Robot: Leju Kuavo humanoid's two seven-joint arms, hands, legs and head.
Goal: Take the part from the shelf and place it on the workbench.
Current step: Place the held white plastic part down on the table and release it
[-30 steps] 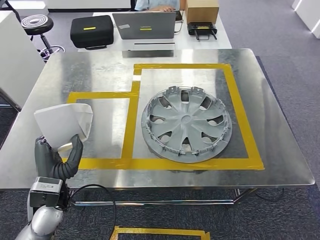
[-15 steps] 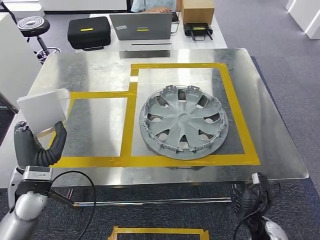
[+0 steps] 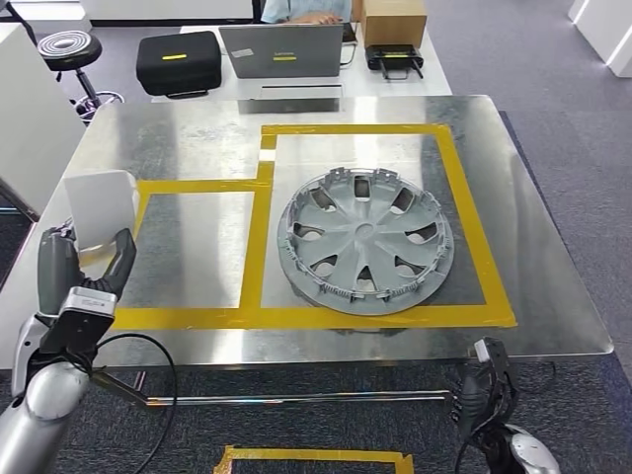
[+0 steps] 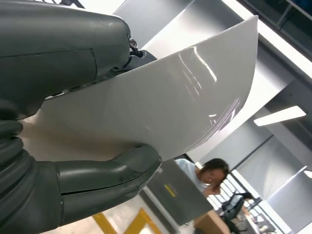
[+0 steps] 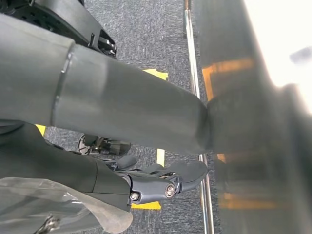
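The part is a thin, white, curved panel (image 3: 101, 205). My left hand (image 3: 82, 272) grips its lower edge between thumb and fingers and holds it upright over the left end of the metal workbench (image 3: 194, 148), just left of the smaller yellow-taped box. Up close in the left wrist view, the glossy panel (image 4: 165, 102) sits between the thick thumb (image 4: 110, 170) and the fingers above it. My right hand (image 3: 484, 395) hangs below the workbench's front edge at the right. Its fingers (image 5: 165, 180) are stretched out and it holds nothing.
A grey wheel cover (image 3: 365, 242) lies inside the larger yellow-taped box (image 3: 477, 247). Behind the workbench, a white table carries a black case (image 3: 179, 61), a laptop (image 3: 283, 49) and a cardboard box (image 3: 391, 20), with a person seated there. A stool (image 3: 67, 47) stands far left.
My left hand has carried the panel left and a little farther from me, to the workbench's left end, and turned it narrower to the camera. My right hand came into view at the bottom right.
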